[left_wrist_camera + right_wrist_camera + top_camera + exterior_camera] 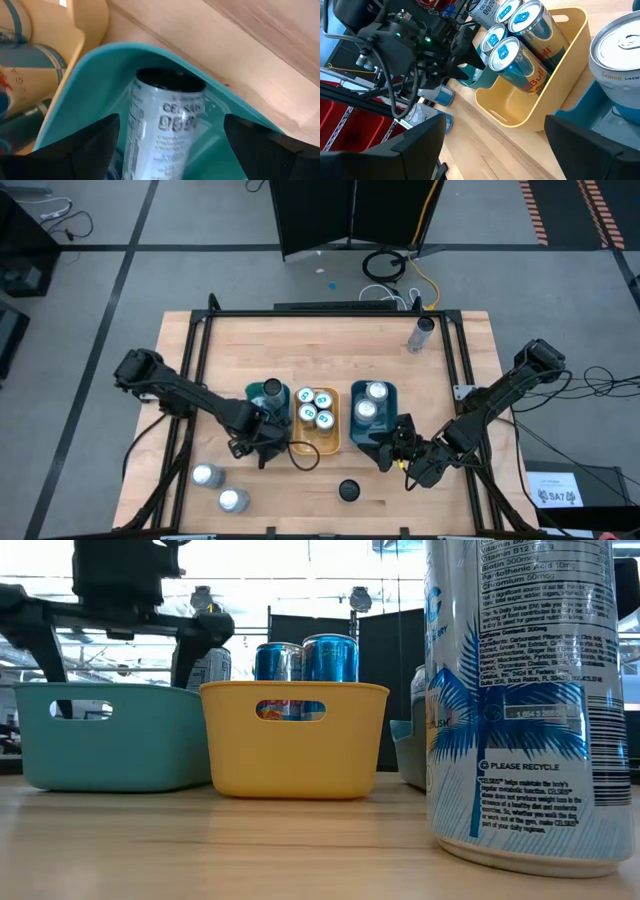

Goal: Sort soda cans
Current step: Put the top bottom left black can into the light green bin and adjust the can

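Cans on a wooden worktop [470,370] framed by black rails, listed left to right. Two silver-topped cans [207,475] [233,500] stand loose near the front left corner, just beside each other. Teal tray [252,393], left of centre: one white can with a dark top [167,125] stands inside it against the end wall; the left gripper [262,435] hangs at the front end of this tray, fingers spread wide on either side of that can and apart from it, nothing held. Orange tray [300,442], touching or just beside the teal one: four blue cans with blue-green top marks [512,45], packed together at the tray's far end, its near end bare. Black round can top [348,491] on the worktop near the front edge, in front of the gap between the orange and blue trays. Blue tray [356,395], right of the orange one: two silver-topped cans [376,392] [366,411] in a row, one behind the other. Right gripper [393,445] sits at the front end of the blue tray, fingers wide apart, empty. One pale can [421,335] stands upright near the far right corner, well apart from the trays. In the low view a tall white and blue can [525,700] stands close to the camera at the right.
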Controlling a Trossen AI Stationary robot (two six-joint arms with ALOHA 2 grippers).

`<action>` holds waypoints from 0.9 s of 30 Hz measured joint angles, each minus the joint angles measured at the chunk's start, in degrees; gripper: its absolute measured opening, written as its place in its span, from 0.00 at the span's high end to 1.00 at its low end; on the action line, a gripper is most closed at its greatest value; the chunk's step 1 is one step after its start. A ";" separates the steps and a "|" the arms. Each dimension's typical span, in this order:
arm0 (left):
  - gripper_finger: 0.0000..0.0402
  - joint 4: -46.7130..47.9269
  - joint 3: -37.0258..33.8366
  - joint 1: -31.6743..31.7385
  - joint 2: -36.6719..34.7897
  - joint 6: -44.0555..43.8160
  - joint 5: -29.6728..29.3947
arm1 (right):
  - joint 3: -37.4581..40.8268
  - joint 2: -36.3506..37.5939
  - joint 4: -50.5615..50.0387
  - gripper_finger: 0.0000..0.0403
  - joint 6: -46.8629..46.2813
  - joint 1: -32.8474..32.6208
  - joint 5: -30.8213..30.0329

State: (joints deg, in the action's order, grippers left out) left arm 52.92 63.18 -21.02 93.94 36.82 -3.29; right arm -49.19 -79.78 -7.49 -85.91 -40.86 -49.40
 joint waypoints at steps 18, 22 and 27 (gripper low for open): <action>0.29 -3.24 -1.68 0.42 4.07 -0.46 1.86 | 0.00 0.01 -0.07 0.18 0.28 -1.57 0.26; 0.30 -4.16 -1.08 0.42 3.73 -1.89 1.22 | 0.00 0.01 -0.07 0.18 0.97 -2.01 0.27; 0.30 -4.29 0.31 0.42 3.63 -6.29 0.05 | 0.00 0.01 -0.07 0.18 1.53 -1.99 1.56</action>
State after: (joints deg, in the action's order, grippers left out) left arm 48.63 63.49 -20.60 97.57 30.53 -3.25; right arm -49.19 -79.77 -7.55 -84.38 -42.85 -47.84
